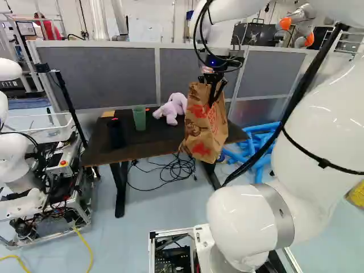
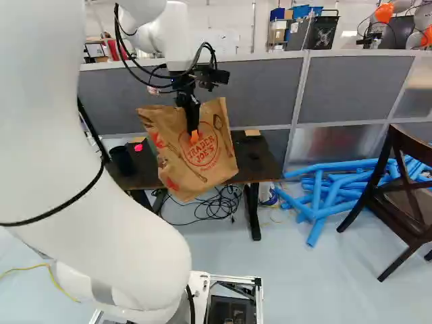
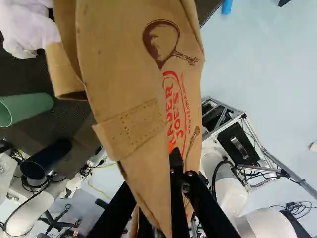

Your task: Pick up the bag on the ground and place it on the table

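— How is the bag (image 1: 202,132) held?

— By its upper wall. The paper is pinched in the closed gripper (image 1: 212,101), and the bag is held up, tilted, by the near edge of the table (image 1: 161,137).

— How should it be handled?

— As something light and soft, judging by the creases. The paper could be torn or crumpled if it is squeezed or dragged. A grip high on the wall, near the rim, seems well chosen; a little swing is to be expected.

— Is anything carried inside?

— That cannot be told; the inside is not shown. The base should be lowered gently and seen to be standing before the grip is loosened.

— And the other containers?

— On the left of the table a dark cup (image 1: 116,135) is seen, then, just right, a green cup (image 1: 139,118). Their contents cannot be made out. Farther right, a plush toy (image 1: 173,106) is seen; it should not be knocked.
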